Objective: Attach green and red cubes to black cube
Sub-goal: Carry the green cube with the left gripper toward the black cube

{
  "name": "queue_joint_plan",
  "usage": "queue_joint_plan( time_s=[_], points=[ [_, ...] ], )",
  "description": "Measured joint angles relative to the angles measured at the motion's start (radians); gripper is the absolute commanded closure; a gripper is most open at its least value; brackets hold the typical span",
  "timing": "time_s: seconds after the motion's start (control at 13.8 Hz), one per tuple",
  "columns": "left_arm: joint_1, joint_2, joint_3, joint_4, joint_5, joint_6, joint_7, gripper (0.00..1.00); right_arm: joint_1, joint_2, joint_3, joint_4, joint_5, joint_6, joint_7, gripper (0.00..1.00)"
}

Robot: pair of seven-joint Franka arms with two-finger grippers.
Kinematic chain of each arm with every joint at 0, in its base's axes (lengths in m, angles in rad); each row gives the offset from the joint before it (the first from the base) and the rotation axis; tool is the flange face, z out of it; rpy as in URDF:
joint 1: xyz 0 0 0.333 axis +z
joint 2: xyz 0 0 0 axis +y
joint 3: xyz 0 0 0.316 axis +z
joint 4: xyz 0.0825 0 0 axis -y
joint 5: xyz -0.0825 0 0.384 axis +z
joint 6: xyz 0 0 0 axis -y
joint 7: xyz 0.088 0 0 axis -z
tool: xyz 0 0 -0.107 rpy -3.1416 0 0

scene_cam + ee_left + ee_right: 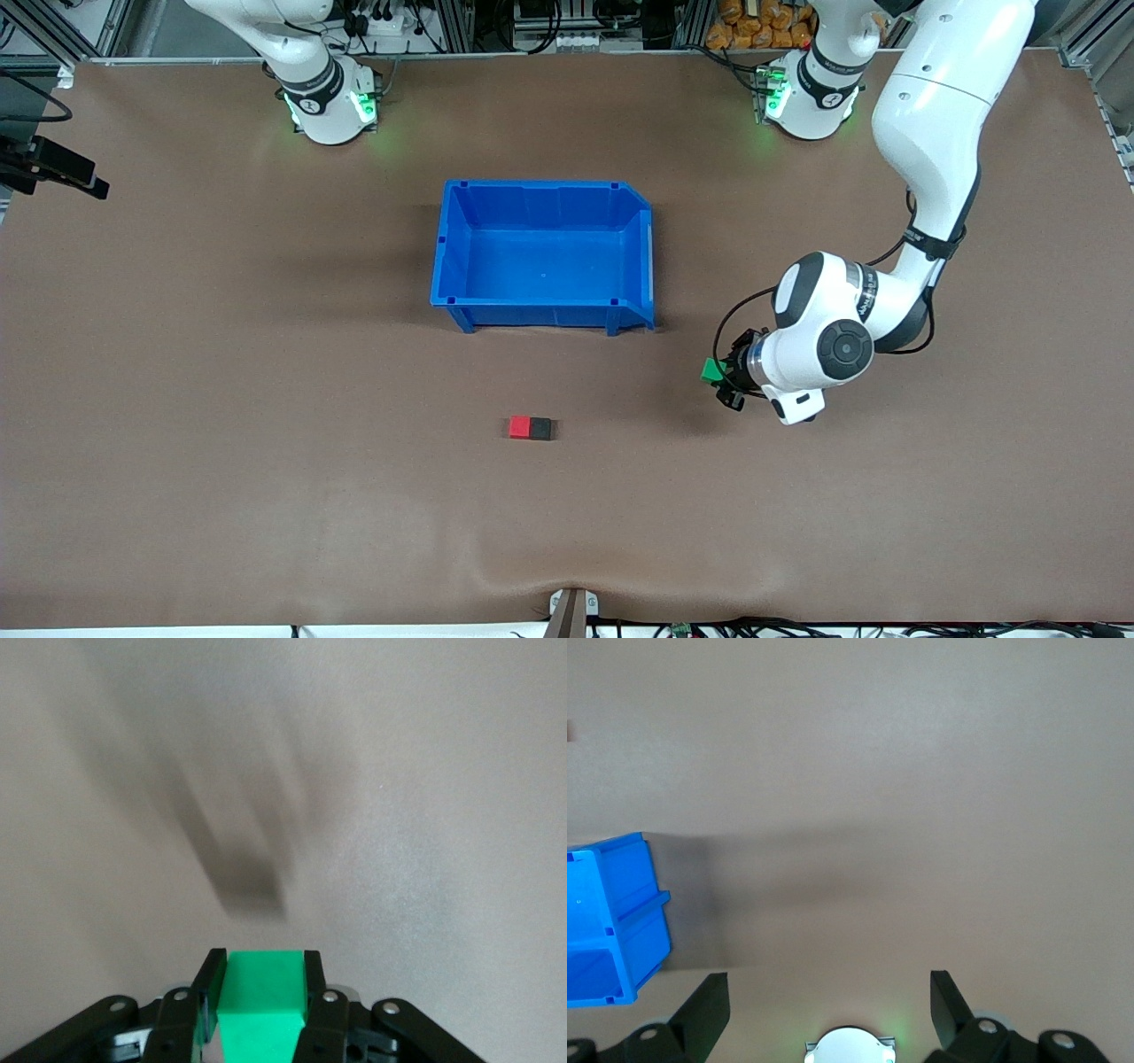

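Note:
A red cube [520, 428] and a black cube [540, 429] sit side by side, touching, on the brown table, nearer to the front camera than the blue bin. The green cube [710, 370] [261, 1001] is held up over the table toward the left arm's end, with my left gripper [728, 377] [261, 967] shut on it, one finger on each side. My right gripper [830, 992] is open with nothing between its fingers and hangs high over bare table near its own base; it shows at the left edge of the front view.
A blue bin [542, 254] [611, 921] stands in the middle of the table, with nothing in it. Brown table surface lies all around the cubes. The right arm waits.

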Motion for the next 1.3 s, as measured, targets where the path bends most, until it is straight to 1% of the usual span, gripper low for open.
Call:
queue_joint_plan(
  time_s=[0.22, 0.65, 1.01, 1.3],
  points=[
    [-0.012, 0.002, 0.0, 0.008, 0.0, 0.001, -0.036, 1.0, 0.0, 0.0, 0.004, 0.016, 0.0, 0.005, -0.001, 0.0],
    [-0.068, 0.04, 0.0, 0.082, -0.001, 0.002, -0.157, 1.0, 0.002, 0.0, 0.013, 0.023, 0.0, 0.012, -0.011, 0.0],
    [-0.084, 0.064, 0.0, 0.123, -0.001, 0.003, -0.201, 1.0, 0.019, 0.006, 0.024, 0.047, -0.001, 0.012, -0.013, 0.0],
    [-0.091, 0.069, 0.0, 0.129, -0.001, 0.003, -0.214, 1.0, 0.022, 0.022, 0.026, 0.072, -0.002, 0.013, -0.017, 0.0]
  ],
)
